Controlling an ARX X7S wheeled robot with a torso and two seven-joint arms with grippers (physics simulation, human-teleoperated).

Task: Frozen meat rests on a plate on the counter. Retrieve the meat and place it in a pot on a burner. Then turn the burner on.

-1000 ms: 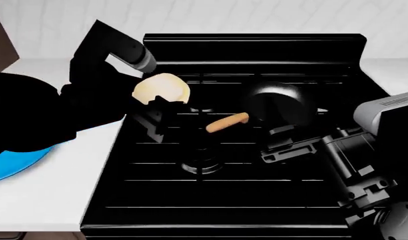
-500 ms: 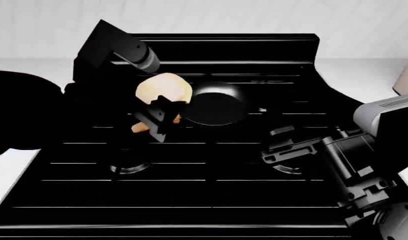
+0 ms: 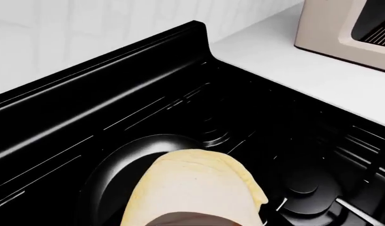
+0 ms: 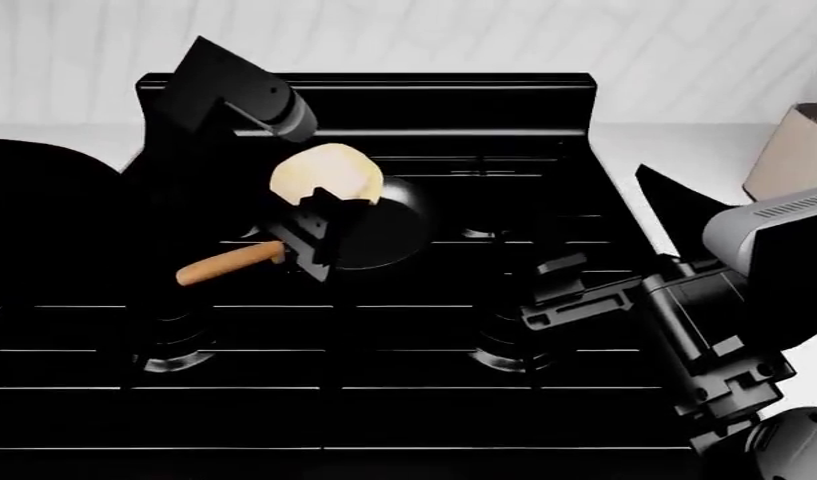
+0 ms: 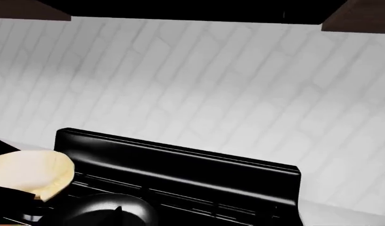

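Left gripper [image 4: 317,222] clamping frozen meat [image 4: 327,175], now hanging over pot [image 4: 375,235] rim | pot nearer left than before | right gripper [image 4: 558,290] hovering parted, open stove [image 4: 381,400] near.

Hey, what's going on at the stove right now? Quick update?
Left gripper shut on frozen meat, above the pot. Right gripper low over the stove, holding nothing. Nothing in the way.

The frozen meat [image 4: 327,172] sits in the left hand [image 4: 315,225] above the pot [image 4: 375,232] between the stove's [image 4: 381,400] rear burners.
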